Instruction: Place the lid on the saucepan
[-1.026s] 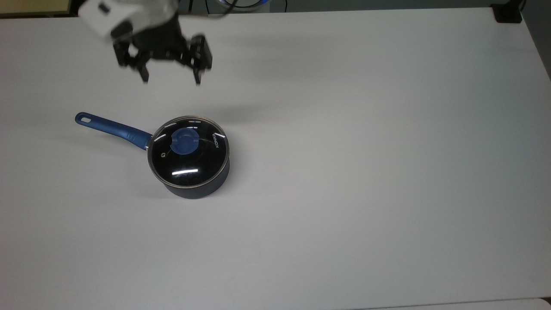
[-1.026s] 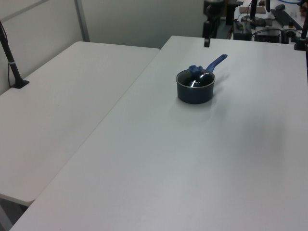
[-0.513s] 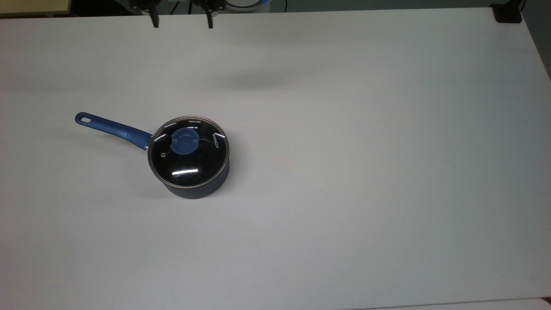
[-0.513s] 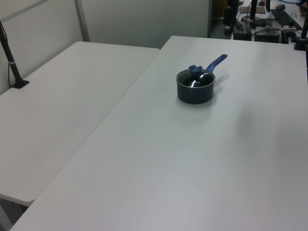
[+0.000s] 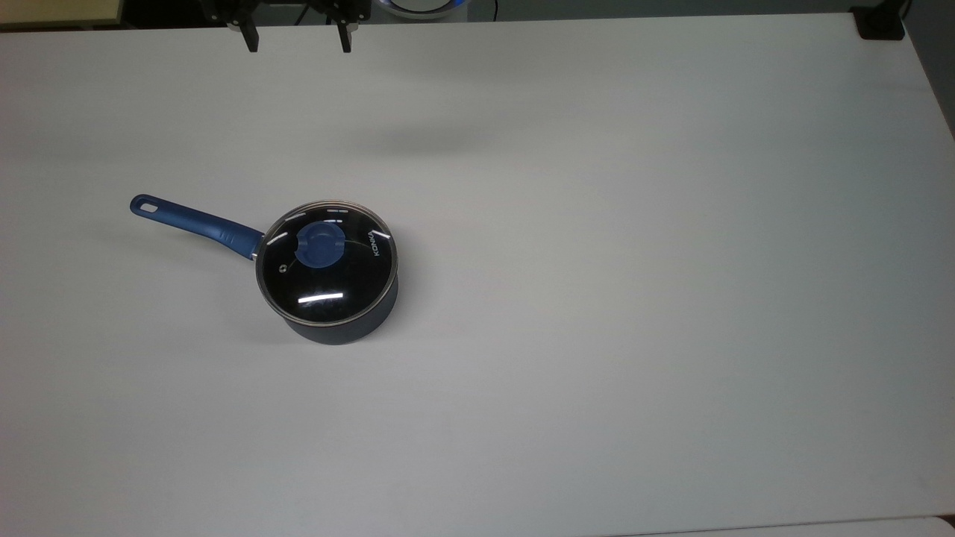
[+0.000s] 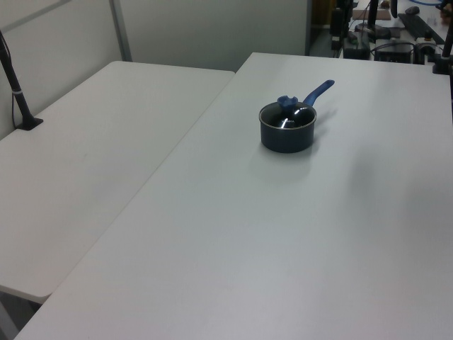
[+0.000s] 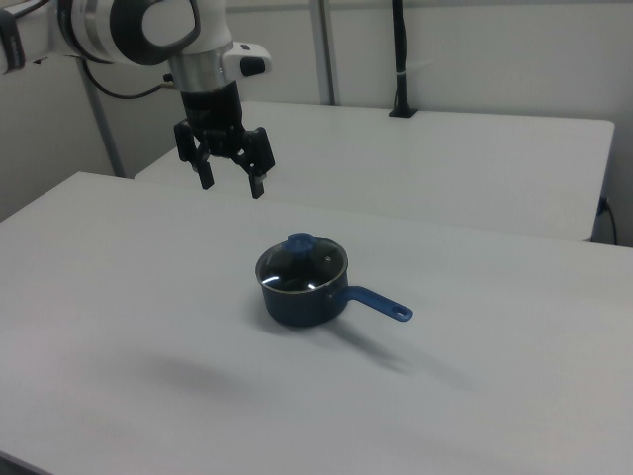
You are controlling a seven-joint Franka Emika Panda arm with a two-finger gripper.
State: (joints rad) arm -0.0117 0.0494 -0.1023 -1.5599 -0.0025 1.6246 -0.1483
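Note:
The glass lid with its blue knob sits flat on the dark blue-grey saucepan, whose long blue handle points to the top view's left. Saucepan and lid also appear in the right view, and saucepan in the left view with the knob on top. My gripper is at the top view's upper edge, well away from the pan. In the right view the gripper hangs high above the table, open, with nothing between its fingers.
The pan stands on a wide white table. A second white table adjoins it on the left view's left. Cables and equipment lie beyond the far edge. A black clamp sits at the top view's upper right corner.
The gripper has risen and drawn back from near the pan to the top view's upper edge over the last second. Lid and saucepan have not moved.

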